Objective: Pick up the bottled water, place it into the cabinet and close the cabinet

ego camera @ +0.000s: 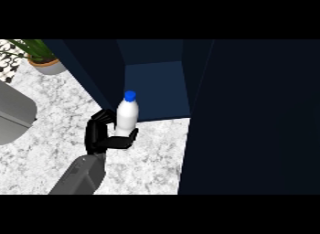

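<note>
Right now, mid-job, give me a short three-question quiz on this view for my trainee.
1. True or false: the bottled water already stands inside the cabinet.
2. Which robot hand holds the bottle: A) left, B) right, C) neither?
3. Fill in: the bottle's cap is ____.

Key: 1. False, it is held upright in front of the open compartment. 2. A, the left one, curled round its lower part. 3. Blue.

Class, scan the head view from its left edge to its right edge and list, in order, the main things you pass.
Grey rounded object → potted plant → left hand → bottled water held in that hand → open cabinet compartment → dark cabinet door.
</note>
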`<state>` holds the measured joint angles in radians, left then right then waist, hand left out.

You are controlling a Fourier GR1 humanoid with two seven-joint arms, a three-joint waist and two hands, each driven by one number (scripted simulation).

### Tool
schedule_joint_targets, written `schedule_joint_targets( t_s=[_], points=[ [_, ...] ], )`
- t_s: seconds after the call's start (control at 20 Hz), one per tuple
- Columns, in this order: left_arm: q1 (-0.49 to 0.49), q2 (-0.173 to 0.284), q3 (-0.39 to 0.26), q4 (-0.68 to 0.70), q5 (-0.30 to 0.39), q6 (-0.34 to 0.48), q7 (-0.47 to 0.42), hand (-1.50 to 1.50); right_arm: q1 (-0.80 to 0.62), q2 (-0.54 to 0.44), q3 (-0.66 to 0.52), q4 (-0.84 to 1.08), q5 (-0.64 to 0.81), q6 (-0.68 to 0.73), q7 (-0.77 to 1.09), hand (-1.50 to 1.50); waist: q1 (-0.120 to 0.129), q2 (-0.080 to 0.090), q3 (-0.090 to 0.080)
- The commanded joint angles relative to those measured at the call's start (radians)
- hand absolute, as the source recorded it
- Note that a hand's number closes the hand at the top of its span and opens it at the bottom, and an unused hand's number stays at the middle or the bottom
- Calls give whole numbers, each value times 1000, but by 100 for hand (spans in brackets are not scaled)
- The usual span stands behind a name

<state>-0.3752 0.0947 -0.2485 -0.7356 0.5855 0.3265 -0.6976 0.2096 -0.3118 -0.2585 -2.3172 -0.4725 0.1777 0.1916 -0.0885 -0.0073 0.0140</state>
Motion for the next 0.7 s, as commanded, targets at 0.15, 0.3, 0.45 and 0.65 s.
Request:
schedule_joint_targets(
  t_s=[0.15,0.3,0.45,0.65],
  points=[
    [-289,-84,-47,17,-42,135,137,150,-17,-23,-58,20,-87,23,-1,-150,-67,20,-12],
    [-278,-84,-56,31,-49,180,139,150,-14,-31,-57,34,-102,44,-2,-150,-68,24,-12],
    [-262,-81,-64,31,-57,221,122,150,7,-31,-71,34,-131,66,-7,-150,-86,22,-12],
    [-261,-57,-60,40,-51,247,131,150,-23,-65,-106,57,-159,71,3,-150,-85,29,-13]
  ],
)
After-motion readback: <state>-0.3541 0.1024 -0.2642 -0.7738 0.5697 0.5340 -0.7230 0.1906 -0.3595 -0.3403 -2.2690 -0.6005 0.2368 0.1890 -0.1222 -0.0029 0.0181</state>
